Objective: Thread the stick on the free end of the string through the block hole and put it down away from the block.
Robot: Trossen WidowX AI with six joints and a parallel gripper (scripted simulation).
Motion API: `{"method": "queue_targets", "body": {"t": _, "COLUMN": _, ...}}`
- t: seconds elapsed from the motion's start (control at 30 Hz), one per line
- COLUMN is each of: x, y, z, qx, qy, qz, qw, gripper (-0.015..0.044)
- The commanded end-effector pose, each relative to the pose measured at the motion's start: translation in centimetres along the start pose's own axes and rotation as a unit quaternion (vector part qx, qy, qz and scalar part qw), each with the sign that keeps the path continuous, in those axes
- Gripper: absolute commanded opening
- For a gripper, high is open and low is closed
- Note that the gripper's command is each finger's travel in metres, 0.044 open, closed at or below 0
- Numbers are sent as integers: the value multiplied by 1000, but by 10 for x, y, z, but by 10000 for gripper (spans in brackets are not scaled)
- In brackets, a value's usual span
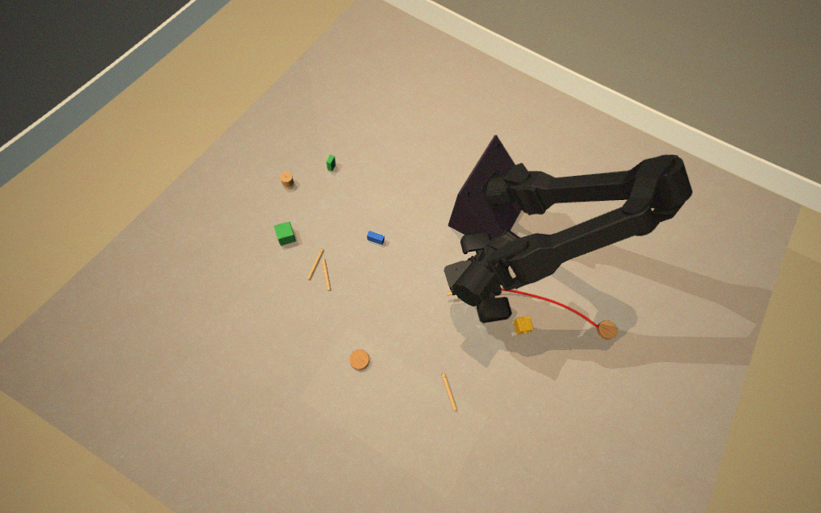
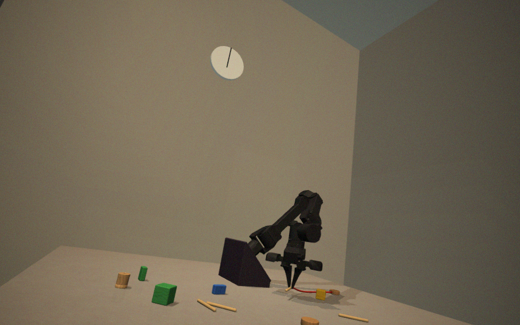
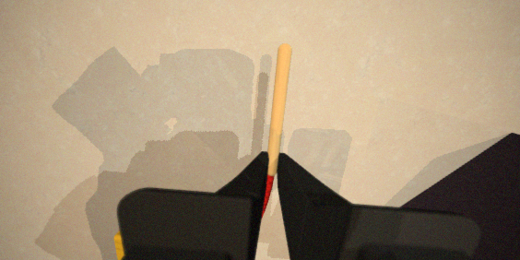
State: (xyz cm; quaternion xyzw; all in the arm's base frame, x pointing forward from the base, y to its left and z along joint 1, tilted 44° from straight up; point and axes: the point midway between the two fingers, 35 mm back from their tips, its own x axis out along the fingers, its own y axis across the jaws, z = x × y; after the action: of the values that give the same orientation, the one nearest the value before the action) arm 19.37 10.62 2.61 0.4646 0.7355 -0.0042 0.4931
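Note:
My gripper (image 2: 291, 287) (image 3: 272, 159) is shut on the rear end of the thin wooden stick (image 1: 449, 294) (image 2: 288, 288) (image 3: 280, 100), close to where the red string (image 1: 554, 301) (image 2: 305, 291) (image 3: 267, 193) joins it. The stick's front part sticks out beyond the fingertips, low over the table. The string curves to the round wooden button (image 1: 606, 329) (image 2: 334, 292). A small yellow block (image 1: 523, 324) (image 2: 321, 294) (image 3: 118, 246) stands beside the string, near the gripper. Its hole cannot be made out clearly. The arm hides the fingertips in the top view.
A loose stick (image 1: 448, 391) (image 2: 353, 317) and a round wooden disc (image 1: 359, 359) (image 2: 309, 321) lie towards the front. Two other sticks, a green cube (image 1: 284, 233) (image 2: 164, 294), a blue block (image 1: 375, 237) (image 2: 218, 289), a wooden cylinder (image 1: 286, 179) (image 2: 122, 279) and a small green block (image 1: 331, 163) (image 2: 142, 273) lie left.

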Motion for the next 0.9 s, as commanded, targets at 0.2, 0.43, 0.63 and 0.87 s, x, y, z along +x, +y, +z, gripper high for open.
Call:
{"method": "queue_targets", "body": {"t": 0.2, "x": -14, "y": 0, "z": 1, "qx": -2, "qy": -3, "qz": -2, "qw": 1000, "gripper": 0}}
{"method": "queue_targets", "body": {"t": 0.43, "x": -23, "y": -1, "z": 0, "qx": -2, "qy": -2, "qz": -2, "qw": 1000, "gripper": 0}}
{"method": "queue_targets", "body": {"t": 0.63, "x": -31, "y": -1, "z": 0, "qx": -2, "qy": -2, "qz": -1, "qw": 1000, "gripper": 0}}
{"method": "queue_targets", "body": {"t": 0.87, "x": -31, "y": -1, "z": -1, "qx": 0, "qy": 1, "qz": 1, "qw": 1000, "gripper": 0}}
